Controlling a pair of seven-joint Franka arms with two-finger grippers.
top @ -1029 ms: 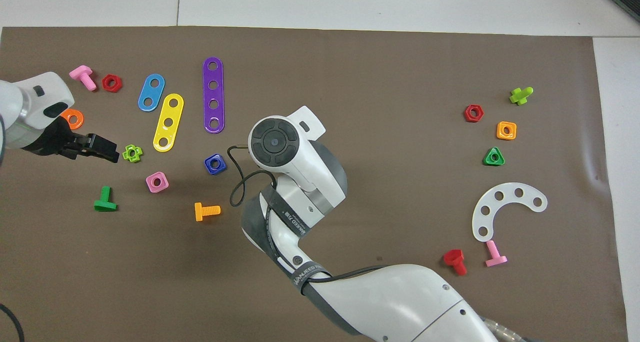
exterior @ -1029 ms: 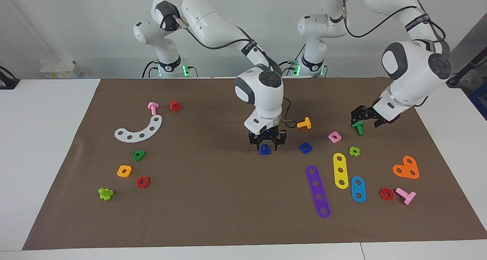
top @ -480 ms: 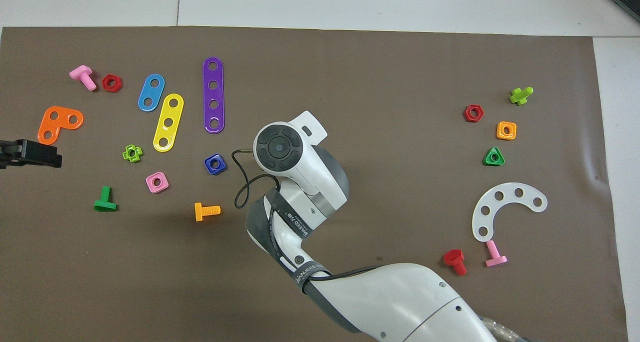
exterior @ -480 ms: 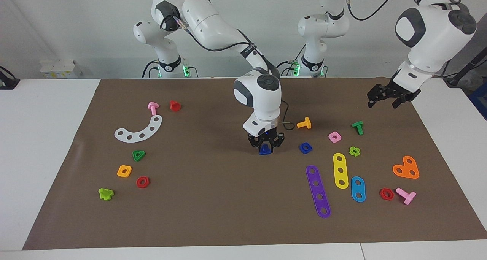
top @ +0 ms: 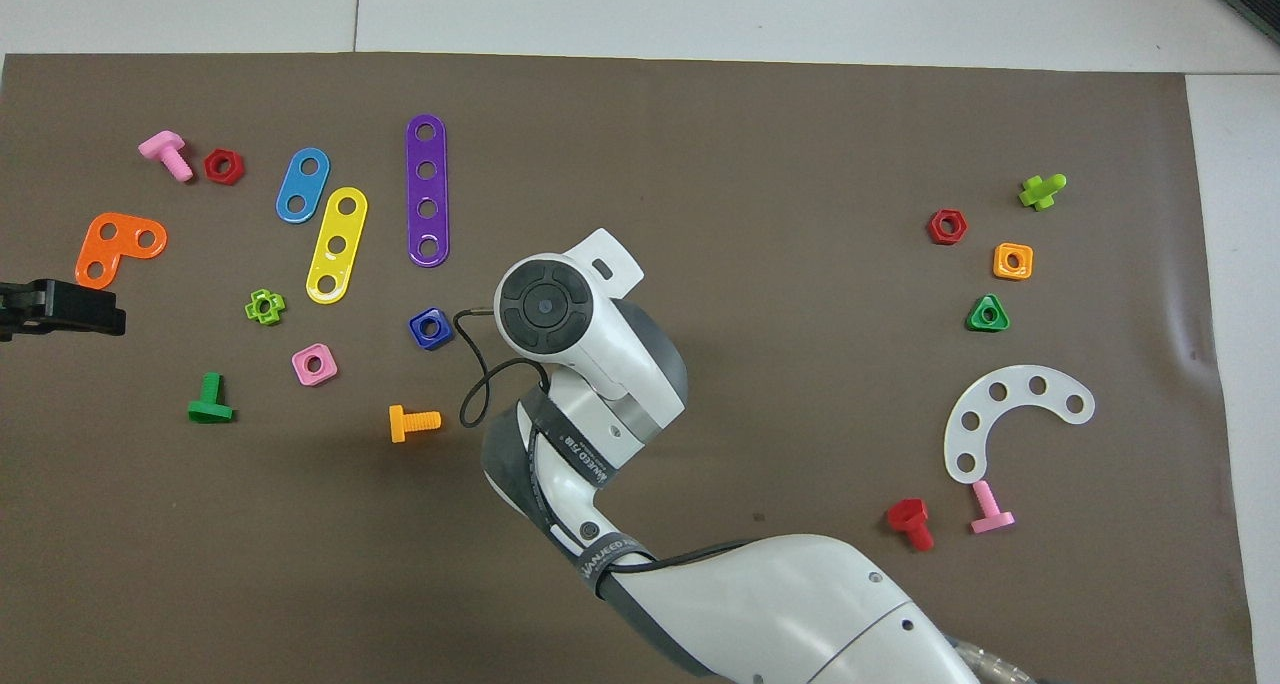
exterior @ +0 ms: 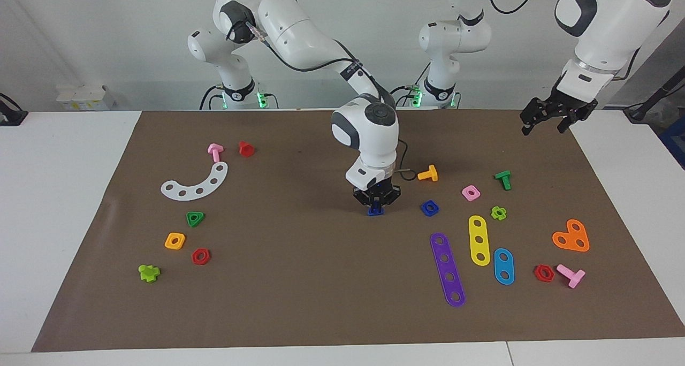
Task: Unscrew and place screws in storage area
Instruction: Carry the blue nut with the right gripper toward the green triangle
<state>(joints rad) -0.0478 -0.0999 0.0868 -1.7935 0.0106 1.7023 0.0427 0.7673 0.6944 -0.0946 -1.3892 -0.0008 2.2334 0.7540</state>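
Observation:
The dark-blue bolt sits at the middle of the brown mat. My right gripper points straight down and is shut on it, low at the mat. In the overhead view the right arm's hand hides the bolt. The storage area is the stretch of mat around the white curved strip, toward the right arm's end; the strip also shows in the overhead view. My left gripper is open and empty, raised over the mat's corner at the left arm's end.
A blue square nut and an orange bolt lie close beside the right gripper. Purple, yellow and blue strips, a green bolt and small nuts lie toward the left arm's end.
The right gripper's fingers closed from wide open onto the dark-blue bolt. The left gripper rose away from the green bolt, which stays on the mat, and drew back to the mat's corner.

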